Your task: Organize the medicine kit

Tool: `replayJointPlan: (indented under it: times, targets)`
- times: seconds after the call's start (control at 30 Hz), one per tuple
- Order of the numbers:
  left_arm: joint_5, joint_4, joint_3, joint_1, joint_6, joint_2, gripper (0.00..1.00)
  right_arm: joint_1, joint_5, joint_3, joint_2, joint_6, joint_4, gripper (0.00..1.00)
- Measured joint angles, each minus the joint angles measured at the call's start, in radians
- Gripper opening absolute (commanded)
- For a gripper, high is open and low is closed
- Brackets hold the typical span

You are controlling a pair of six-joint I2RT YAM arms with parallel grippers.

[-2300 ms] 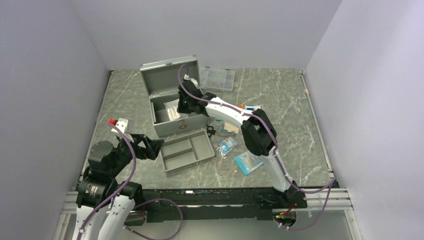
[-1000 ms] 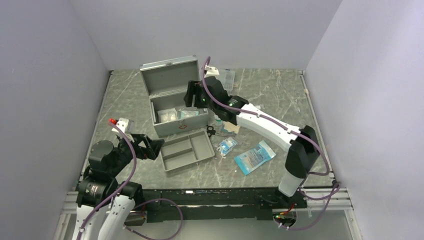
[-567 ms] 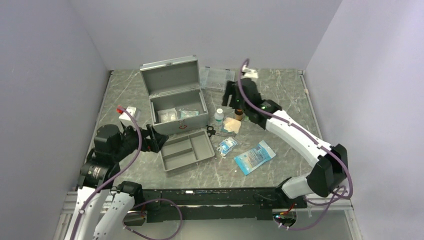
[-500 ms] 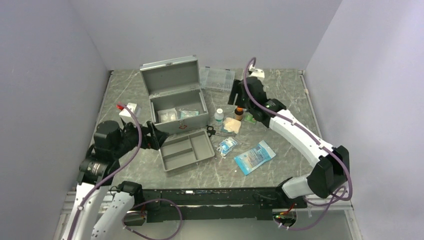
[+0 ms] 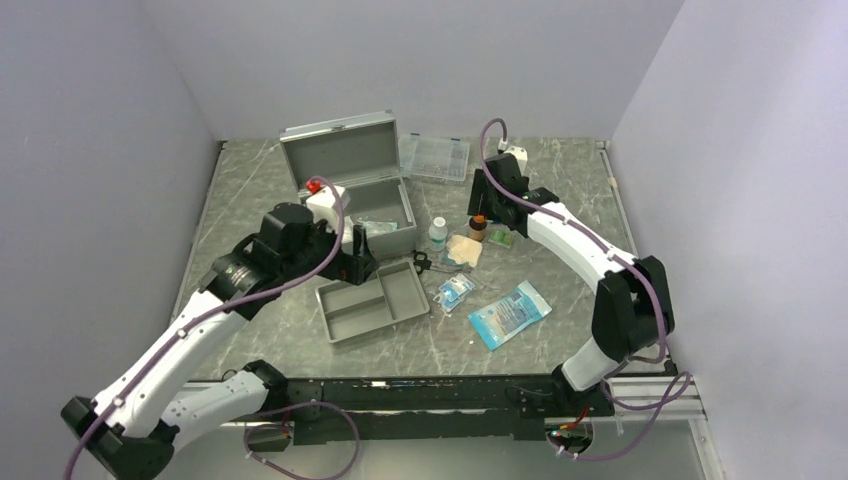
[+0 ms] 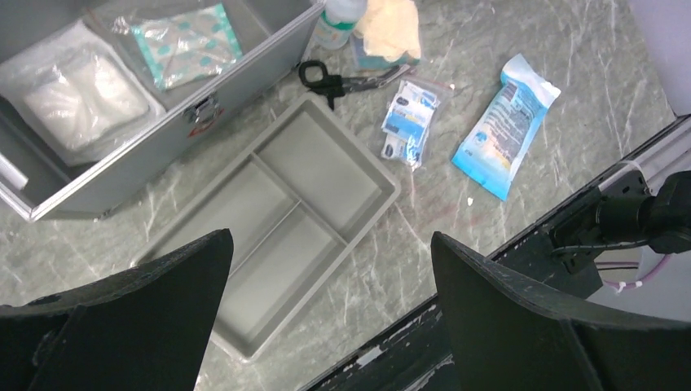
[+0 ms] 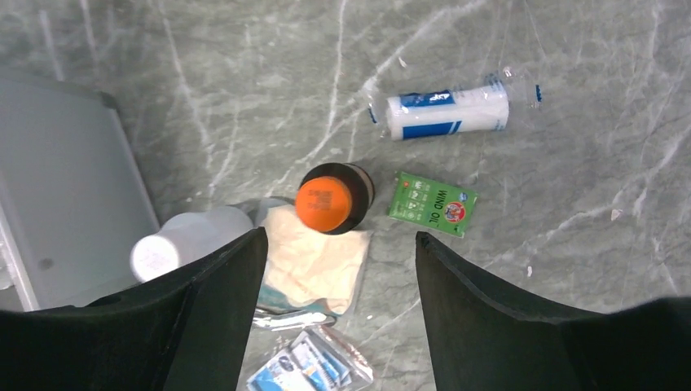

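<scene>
Hovering left gripper (image 6: 327,240), fingers released and empty, just in front of medicine kit (image 5: 345,155) sitting open toward table's (image 5: 560,180) far-left corner; hovering right gripper (image 7: 340,236), likewise released, over orange-capped bottle (image 7: 330,198) off kit's right side.

Plain lavender-grey walls (image 5: 400,60) enclose a grey marble-patterned tabletop (image 5: 580,170) (white veins throughout), evenly lit.

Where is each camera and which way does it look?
Top: above and behind, facing down at the table; left arm and right arm show.
Left wrist: on left arm, facing down at tray and open kit; left fingers show.
Right wrist: on right arm, facing down at orange-capped bottle; right fingers show.
Both wrist views see the white bottle.
</scene>
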Motion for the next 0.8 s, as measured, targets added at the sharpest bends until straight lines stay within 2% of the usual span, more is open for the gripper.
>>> replayJointPlan:
  times: [0.13,0.33,0.63,0.8]
  targets:
    - [-0.080,-0.014,0.102,-0.087,-0.011,0.094,0.99,-0.022,-0.024,0.006,0.066,-0.004,-0.001,0.66]
    - [-0.156,-0.024,0.254,-0.154,-0.012,0.247,0.99,-0.032,-0.069,0.013,0.126,-0.010,0.006,0.64]
    - [-0.195,-0.047,0.393,-0.163,-0.009,0.388,0.99,-0.042,-0.110,0.059,0.167,-0.018,0.010,0.57]
    - [-0.208,-0.057,0.460,-0.163,0.003,0.468,0.99,-0.043,-0.115,0.075,0.190,-0.028,0.010,0.48]
